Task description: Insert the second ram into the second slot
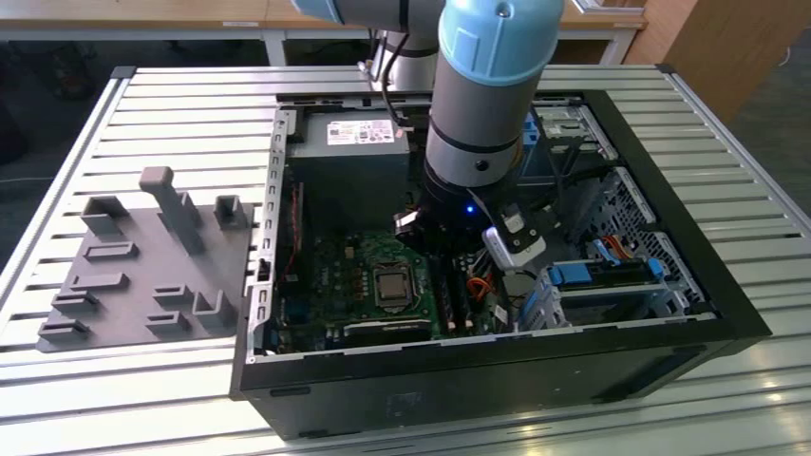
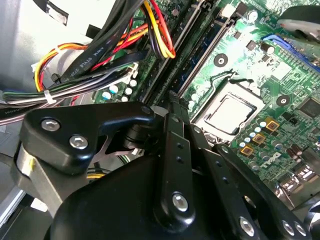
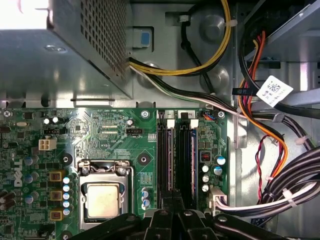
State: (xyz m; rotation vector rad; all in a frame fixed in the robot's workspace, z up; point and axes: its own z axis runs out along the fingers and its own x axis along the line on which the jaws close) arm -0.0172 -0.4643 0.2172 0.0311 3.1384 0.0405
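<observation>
My gripper (image 3: 172, 196) hangs inside the open computer case (image 1: 659, 328), with its fingers shut together over the memory slots (image 3: 166, 155), partway along their length. In the second wrist view the closed fingertips (image 2: 172, 97) end in one narrow point at the slots, with nothing visible between them. A dark blue strip that looks like the second ram (image 3: 192, 155) lies along a slot beside the fingertips and also appears in the second wrist view (image 2: 197, 65). I cannot tell how deep it sits. In the exterior view the gripper (image 1: 438, 252) stands above the green motherboard (image 1: 342, 285).
Bundled power cables (image 3: 280, 150) run close beside the slots. The processor socket (image 3: 102, 200) lies on the slots' other side, and the power supply box (image 1: 348, 142) sits at the case's far end. A grey fixture (image 1: 140, 266) rests on the slatted table at the exterior view's left.
</observation>
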